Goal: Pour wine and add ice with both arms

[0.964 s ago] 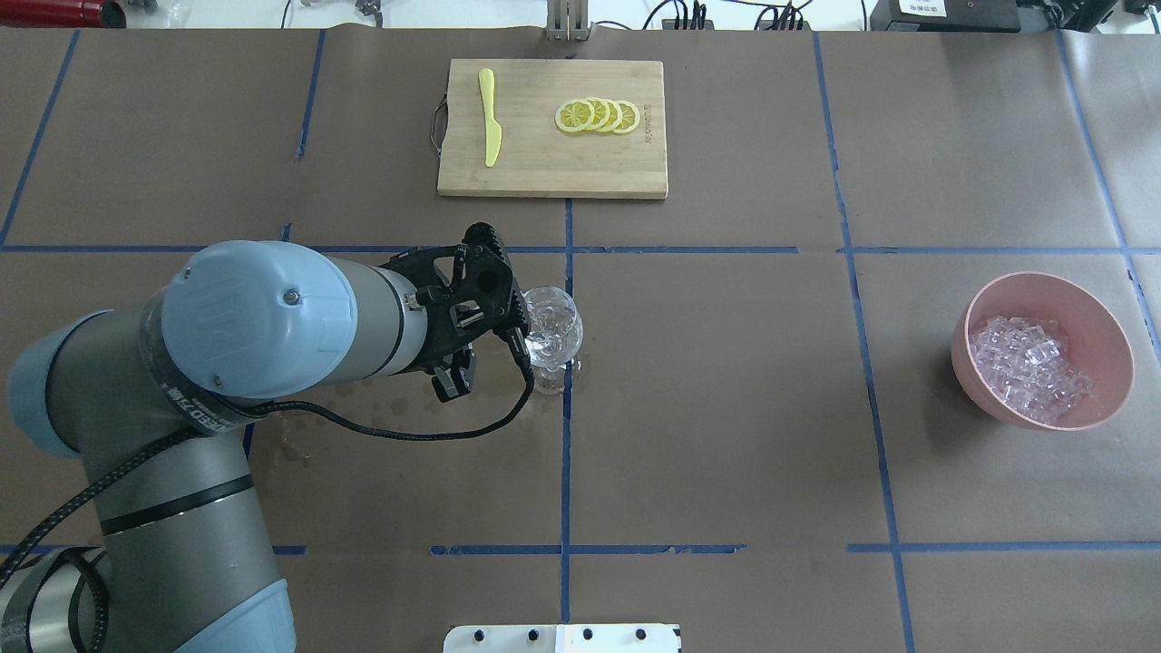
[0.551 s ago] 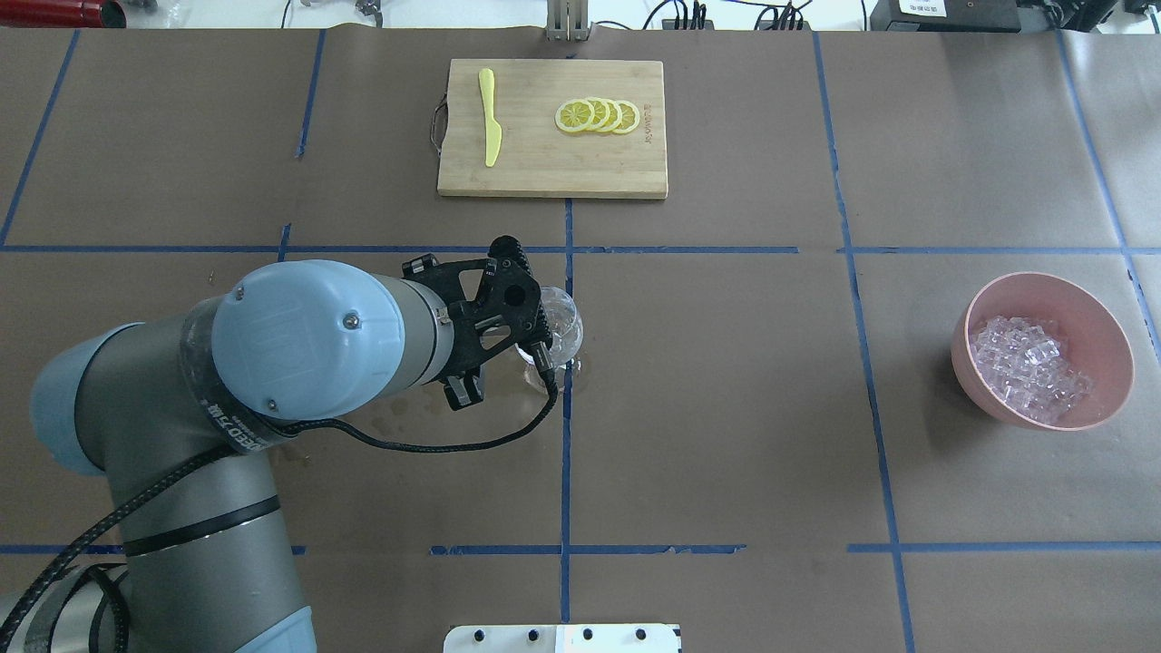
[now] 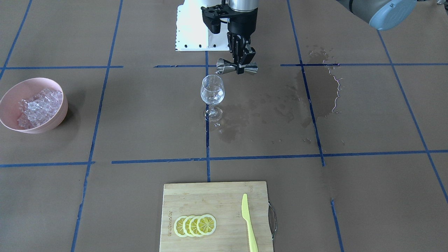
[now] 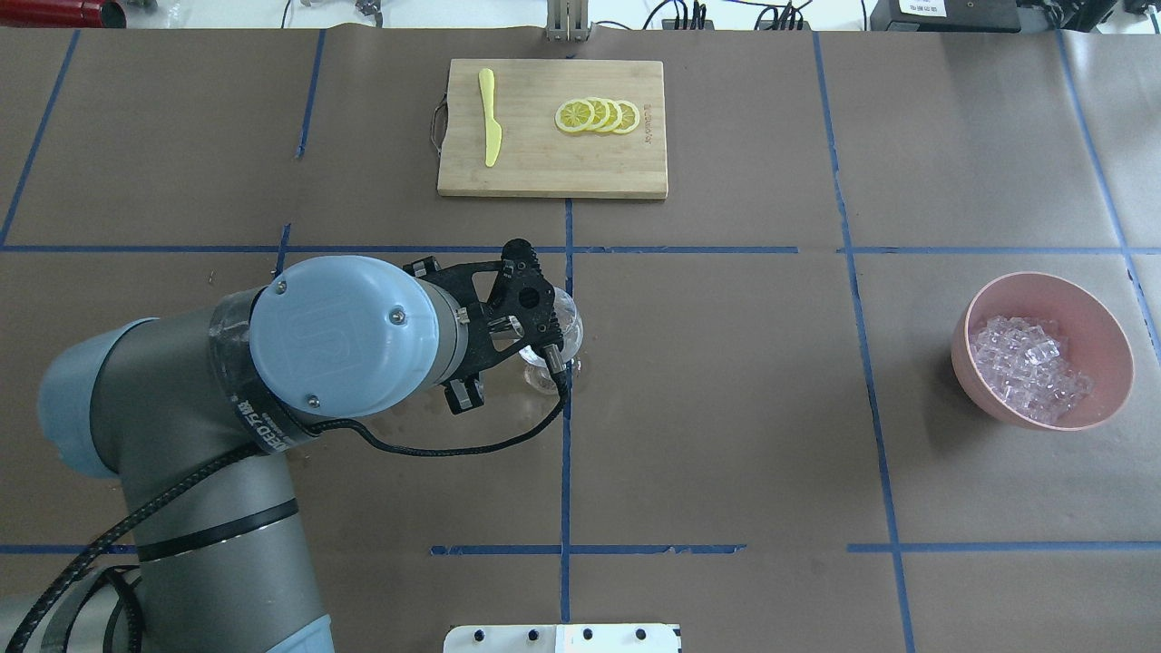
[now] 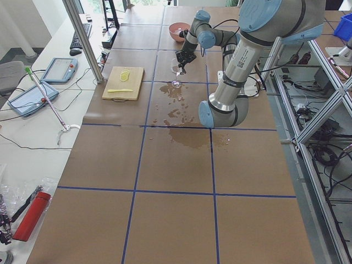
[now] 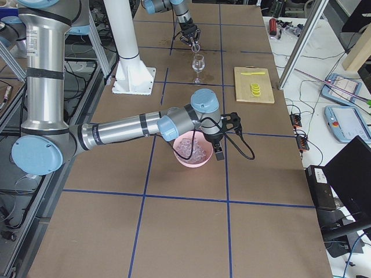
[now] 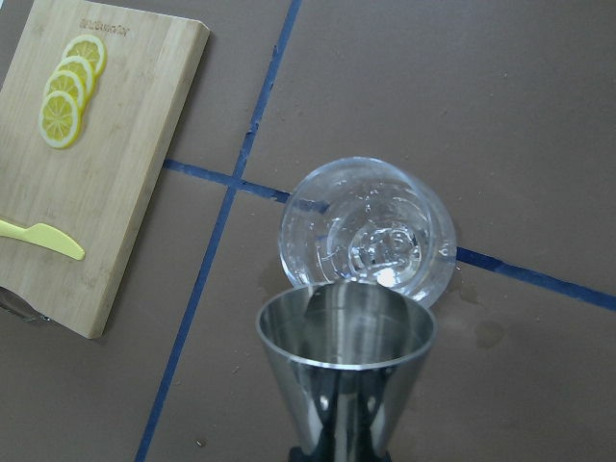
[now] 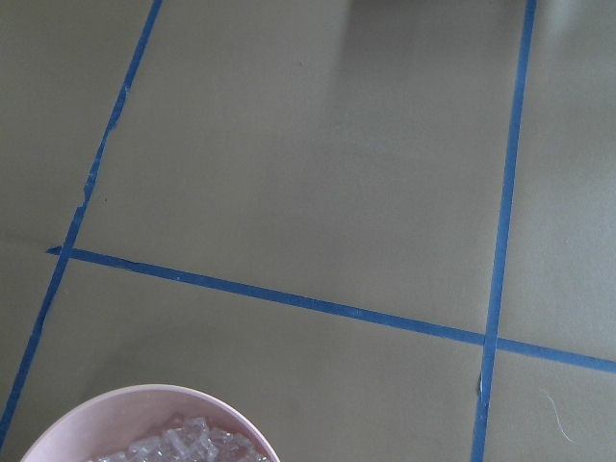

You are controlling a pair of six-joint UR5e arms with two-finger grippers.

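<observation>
My left gripper (image 3: 244, 65) is shut on the waist of a steel jigger (image 3: 223, 66). The jigger lies tipped on its side, its mouth (image 7: 346, 313) just over the rim of the wine glass (image 3: 212, 91). The glass stands upright on the brown paper. The wine is barely visible, only a clear glint low in the glass (image 7: 387, 252). From overhead, the left gripper (image 4: 531, 322) covers most of the glass (image 4: 568, 316). The ice (image 4: 1029, 367) is heaped in a pink bowl (image 4: 1116, 336). My right gripper (image 6: 218, 152) shows clearly only in the exterior right view, over that bowl; I cannot tell its state.
A bamboo cutting board (image 4: 544, 172) at the table's far side carries lemon slices (image 4: 599, 116) and a yellow knife (image 4: 490, 118). Dark wet stains (image 3: 315, 91) spread on the paper on the robot's left of the glass. The white pedestal plate (image 3: 190, 28) sits at the robot's edge.
The left arm has shifted slightly, keeping the gripper and jigger over the wine glass, and its wrist has turned. The glass, bowl and board have stayed put.
</observation>
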